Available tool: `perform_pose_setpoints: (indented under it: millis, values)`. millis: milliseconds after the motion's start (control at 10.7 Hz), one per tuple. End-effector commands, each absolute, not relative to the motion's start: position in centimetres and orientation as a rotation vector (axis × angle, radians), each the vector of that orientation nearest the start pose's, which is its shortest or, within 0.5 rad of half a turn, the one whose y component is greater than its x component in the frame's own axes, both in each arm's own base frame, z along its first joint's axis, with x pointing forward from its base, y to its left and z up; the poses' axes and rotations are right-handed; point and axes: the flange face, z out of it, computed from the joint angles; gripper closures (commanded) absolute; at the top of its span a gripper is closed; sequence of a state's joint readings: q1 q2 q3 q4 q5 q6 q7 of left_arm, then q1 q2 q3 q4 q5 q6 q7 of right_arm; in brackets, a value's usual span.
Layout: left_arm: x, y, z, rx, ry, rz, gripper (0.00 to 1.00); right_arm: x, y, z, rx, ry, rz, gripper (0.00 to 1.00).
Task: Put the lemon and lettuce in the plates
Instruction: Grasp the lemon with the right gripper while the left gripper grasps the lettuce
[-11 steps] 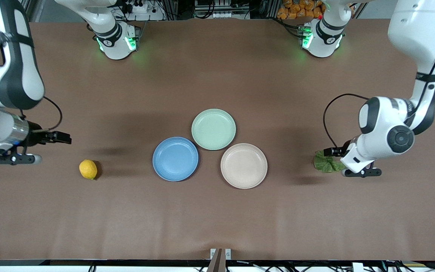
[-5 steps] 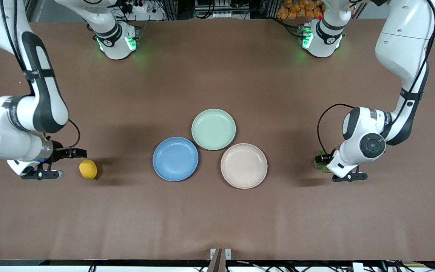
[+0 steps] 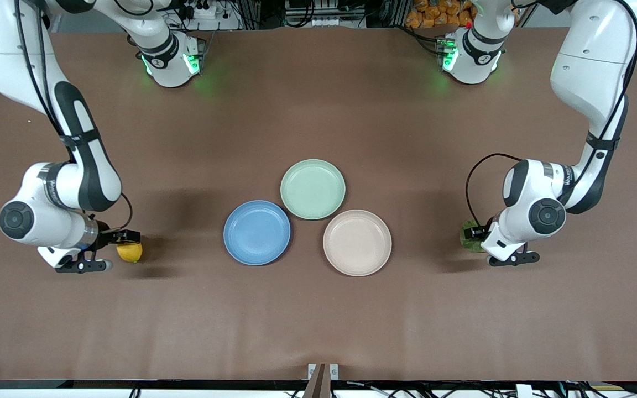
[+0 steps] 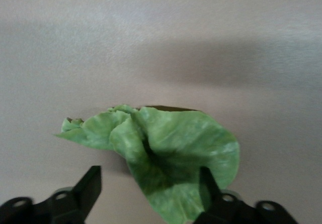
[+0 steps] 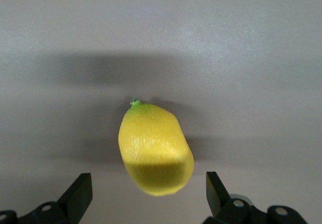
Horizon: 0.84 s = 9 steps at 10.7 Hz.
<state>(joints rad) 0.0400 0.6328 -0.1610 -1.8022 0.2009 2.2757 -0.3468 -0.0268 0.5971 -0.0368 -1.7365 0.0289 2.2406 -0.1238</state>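
1. Lemon [image 3: 130,252] lying on the tabletop [image 3: 318,320] toward the right arm's end, well apart from the blue plate [image 3: 257,232]; not yet lifted.
2. Right gripper [image 3: 125,237], well short of the fruit a second ago, now over it and still coming down. In the right wrist view, jaws apart with the lemon [image 5: 155,148] between the two fingertips [image 5: 80,193], neither seen touching it.
3. Lettuce [image 3: 469,240] flat on the tabletop toward the left arm's end, near the beige plate [image 3: 357,242] but clear of it, now mostly hidden under the arm in the front view.
4. Left gripper [image 3: 476,234] shifted over the leaf during the last second, then barely moved in the last half of it. In the left wrist view, jaws apart, straddling the crumpled lettuce [image 4: 166,156], one fingertip [image 4: 89,186] beside the leaf, the other at its edge.
5. Both plates bare; mint-green plate [image 3: 312,189] touching or nearly touching them, also bare.
6. Meaning for the task: left approach looks finished, closing on the lettuce likely the step in hand; right gripper still coming down to the lemon; nothing delivered so far.
7. Worth watching: thin floppy leaf easily missed by the closing jaws; round lemon liable to roll if pinched off-centre.
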Motion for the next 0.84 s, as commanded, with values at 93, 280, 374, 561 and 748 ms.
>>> perform_pose_setpoints:
  millis: [93, 280, 374, 561, 748]
  values:
    - [64.0, -6.7, 18.4, -3.071, -0.220, 0.196, 0.85, 66.3, -3.8, 20.4, -3.130, -0.099, 0.102, 0.00]
    - [64.8, -6.5, 19.4, -3.081, -0.222, 0.161, 1.00, 66.3, -3.7, 20.2, -3.130, -0.104, 0.104, 0.06]
    - [65.0, -6.4, 19.7, -3.086, -0.233, 0.152, 1.00, 66.3, -3.7, 20.1, -3.130, -0.106, 0.104, 0.48]
    - [65.8, -6.5, 22.2, -3.097, -0.255, 0.099, 1.00, 65.7, -3.8, 19.2, -3.131, -0.112, 0.088, 0.86]
    - [66.4, -6.8, 26.0, -3.104, -0.267, 0.054, 1.00, 65.5, -3.5, 19.3, -3.129, -0.133, 0.085, 0.93]
